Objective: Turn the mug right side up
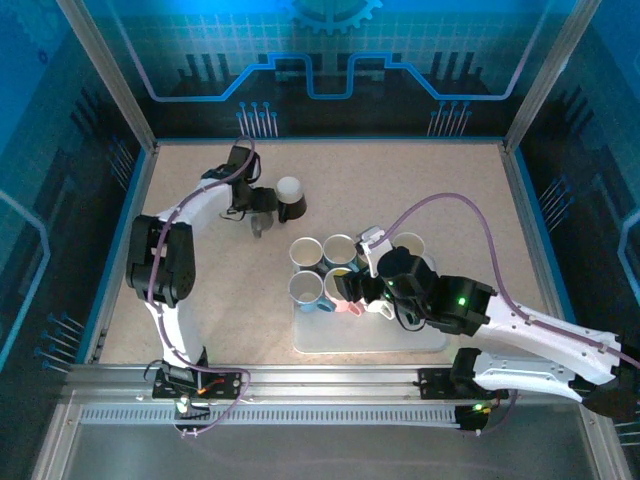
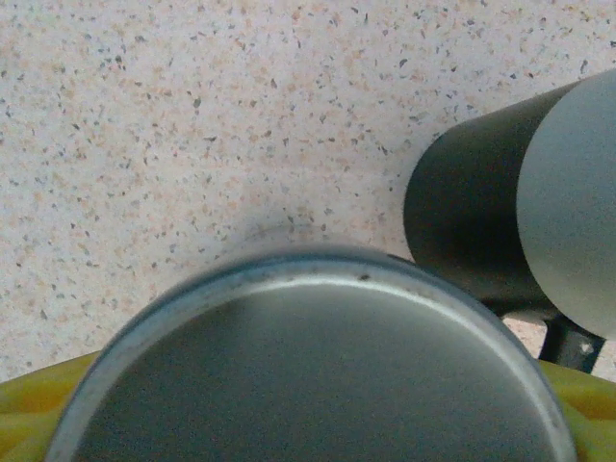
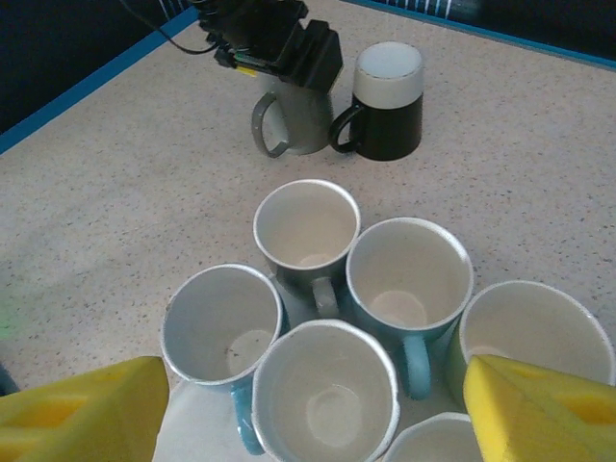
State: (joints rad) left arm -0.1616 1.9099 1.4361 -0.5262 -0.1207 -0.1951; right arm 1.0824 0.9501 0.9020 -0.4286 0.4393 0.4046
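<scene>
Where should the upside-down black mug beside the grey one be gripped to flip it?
Probably grip the black mug across its round wall, coming from the side away from its handle. Its pale base faces up and closed, leaving no rim to pinch, and the grey mug crowds the handle side.

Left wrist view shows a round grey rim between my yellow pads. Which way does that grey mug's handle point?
Observer: The grey ceramic mug has its handle towards the near edge of the speckled table.
Operator: And the black one beside it?
Observer: The upside-down black mug turns its handle towards the grey mug.
Operator: Where's the other arm?
Observer: The right gripper hovers open over a cluster of upright mugs.
</scene>
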